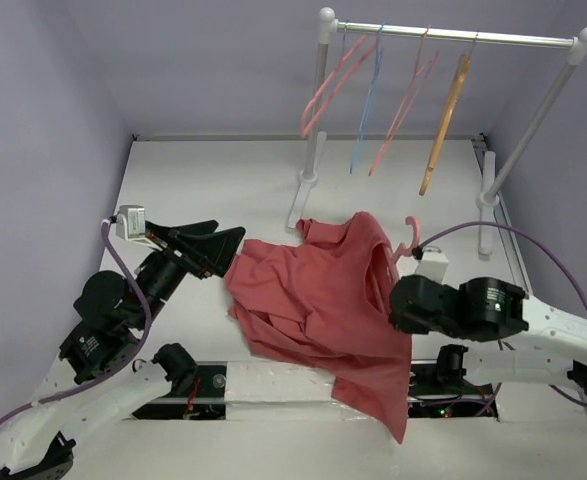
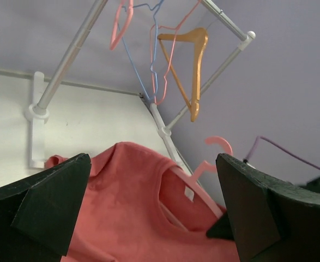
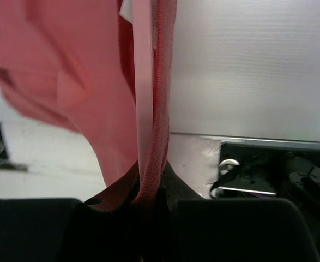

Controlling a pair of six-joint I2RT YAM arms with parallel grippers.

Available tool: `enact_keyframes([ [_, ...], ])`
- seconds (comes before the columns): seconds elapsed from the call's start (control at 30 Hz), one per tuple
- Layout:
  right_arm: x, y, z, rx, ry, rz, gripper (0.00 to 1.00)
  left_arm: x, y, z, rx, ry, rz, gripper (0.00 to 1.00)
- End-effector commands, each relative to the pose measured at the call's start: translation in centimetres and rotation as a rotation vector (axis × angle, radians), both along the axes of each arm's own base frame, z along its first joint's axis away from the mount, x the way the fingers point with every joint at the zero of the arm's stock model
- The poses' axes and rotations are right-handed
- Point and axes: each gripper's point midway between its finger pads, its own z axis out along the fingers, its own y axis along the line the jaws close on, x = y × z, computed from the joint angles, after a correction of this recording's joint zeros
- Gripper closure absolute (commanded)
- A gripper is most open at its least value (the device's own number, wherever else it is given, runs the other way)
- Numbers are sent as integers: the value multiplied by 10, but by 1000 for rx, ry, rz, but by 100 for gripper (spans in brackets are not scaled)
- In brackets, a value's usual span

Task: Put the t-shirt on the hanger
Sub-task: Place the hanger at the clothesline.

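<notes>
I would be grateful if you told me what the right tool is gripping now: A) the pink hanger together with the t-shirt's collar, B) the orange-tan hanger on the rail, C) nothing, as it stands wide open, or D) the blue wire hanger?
A: the right wrist view shows the right tool closed on the pink hanger bar and the ribbed collar of the t-shirt beside it.

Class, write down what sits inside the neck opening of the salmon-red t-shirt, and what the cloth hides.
The pink hanger sits there: its hook and part of one arm show at the collar of the t-shirt. The rest of it is covered by cloth.
</notes>
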Motion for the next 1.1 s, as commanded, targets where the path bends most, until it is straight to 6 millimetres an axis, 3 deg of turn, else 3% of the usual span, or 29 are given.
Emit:
enact_keyframes([
  [0.0,20,-22,-22,-185,51,-32,100,-7,-5,-4,65,-49,-44,1],
  [0.17,56,-38,-30,-207,43,-124,100,-18,-5,-1,81,-77,-91,1],
  [0.27,76,-66,-29,-219,35,-213,100,-24,0,1,90,-96,-94,1],
  [0.33,94,-86,-28,-233,21,-260,100,-25,2,-1,104,-103,-93,1],
  [0.47,125,-101,-13,-193,-22,-299,100,-26,4,-10,144,-101,-91,1],
  [0.53,142,-103,12,-186,-91,-306,100,-28,7,-14,152,-102,-85,1],
  [0.57,151,-118,18,-237,-104,-361,100,-27,8,-20,166,-100,-83,1],
  [0.6,159,-124,39,-248,-143,-388,100,-29,10,-22,166,-106,-79,1],
  [0.67,172,-136,55,-302,-173,-407,100,-26,13,-30,181,-96,-62,1],
  [0.73,188,-147,93,-297,-271,-440,100,-28,18,-32,176,-102,-47,1],
  [0.8,203,-154,112,-298,-319,-462,100,-29,21,-37,175,-108,-40,1],
  [0.83,209,-161,131,-304,-364,-476,100,-30,22,-39,178,-109,-39,1],
  [1.07,251,-181,171,-345,-462,-512,100,-29,27,-49,210,-106,-22,1],
])
